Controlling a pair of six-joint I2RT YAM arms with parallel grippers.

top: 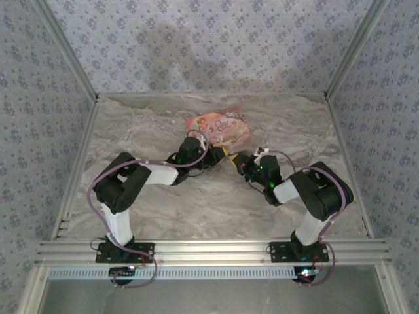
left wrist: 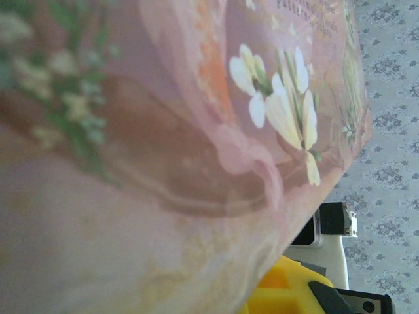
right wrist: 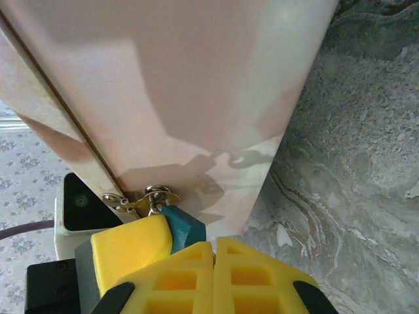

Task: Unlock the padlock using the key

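Beyond the end effectors, from above, a pink box lies on the worktop; both arms bend inward, left end effector meeting right end effector. Left wrist: box looms close. Right wrist: fingers together; just ahead, the padlock, clamped by the left, just beside the box.

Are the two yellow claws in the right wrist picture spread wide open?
No, the right gripper has its yellow fingers pressed together, only a thin seam between them, just below the blue padlock.

1. The tabletop is surveyed from high above and behind, looking down and forward.
2. The pink box is framed at very close range from the left wrist.
3. The same box is shared, equally close, from the right wrist.
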